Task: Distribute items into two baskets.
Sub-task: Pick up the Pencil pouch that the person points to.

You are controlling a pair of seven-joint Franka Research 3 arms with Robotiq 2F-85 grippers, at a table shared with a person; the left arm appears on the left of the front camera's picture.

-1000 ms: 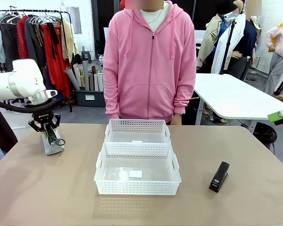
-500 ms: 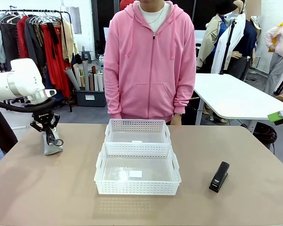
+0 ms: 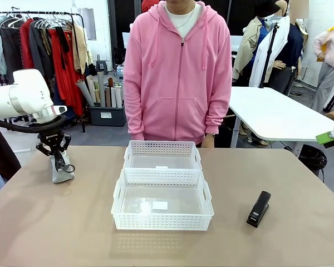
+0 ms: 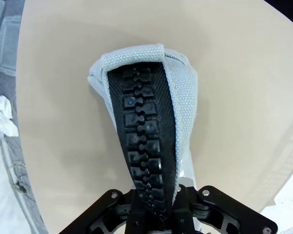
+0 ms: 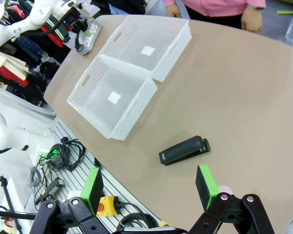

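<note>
The grey zip pouch (image 3: 62, 173) is gripped along its zipper by the left pincer (image 4: 154, 196), upright at the worktop's (image 3: 55, 228) left side, well apart from the near basket (image 3: 162, 222) and the far basket (image 3: 162, 148). The black stapler (image 3: 259, 208) is seen lying right of the near basket. The right pincer (image 5: 149, 185) is held wide open.

The pouch (image 4: 183, 102) at the far left is coarse, matt grey woven cloth, with a chunky black plastic zip (image 4: 141, 141) on ribbed tape. The near basket (image 3: 161, 222) and far basket (image 3: 162, 148) are white plastic with a faint sheen. The stapler (image 3: 259, 208), near right, looks smooth and black. The table (image 3: 55, 222) is smooth, matt tan.
</note>
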